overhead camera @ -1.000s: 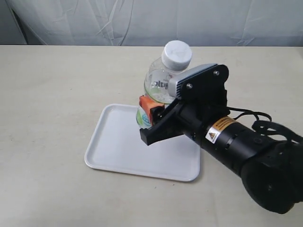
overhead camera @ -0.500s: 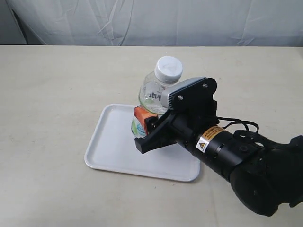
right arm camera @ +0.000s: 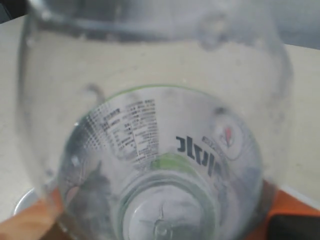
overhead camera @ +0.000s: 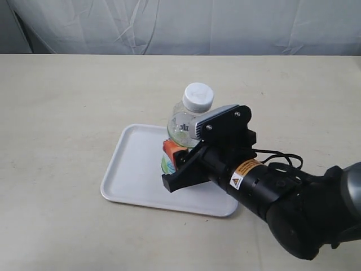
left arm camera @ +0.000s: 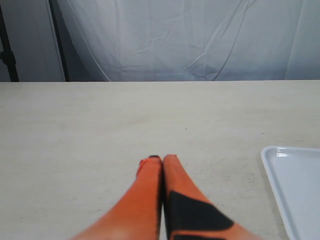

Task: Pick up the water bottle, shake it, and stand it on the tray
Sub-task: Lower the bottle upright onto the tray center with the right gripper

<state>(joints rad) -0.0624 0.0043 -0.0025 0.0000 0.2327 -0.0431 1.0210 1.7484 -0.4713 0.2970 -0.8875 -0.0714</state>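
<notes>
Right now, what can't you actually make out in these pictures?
Exterior view: the base of the small clear plastic water bottle sits behind the right arm's black-and-orange fingers, so whether it touches the flat white rectangular plastic tray is hidden.
Right wrist view: the label's small print is blurred, too close.
Left wrist view: the picture's edge cuts off most of the tray.

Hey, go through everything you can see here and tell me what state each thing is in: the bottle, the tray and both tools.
right tool: shut on the water bottle.
water bottle: capped, near upright, held over the tray; whether its base touches the tray cannot be told.
tray: lying flat on the table, right side up.
left tool: shut, holding nothing.
</notes>
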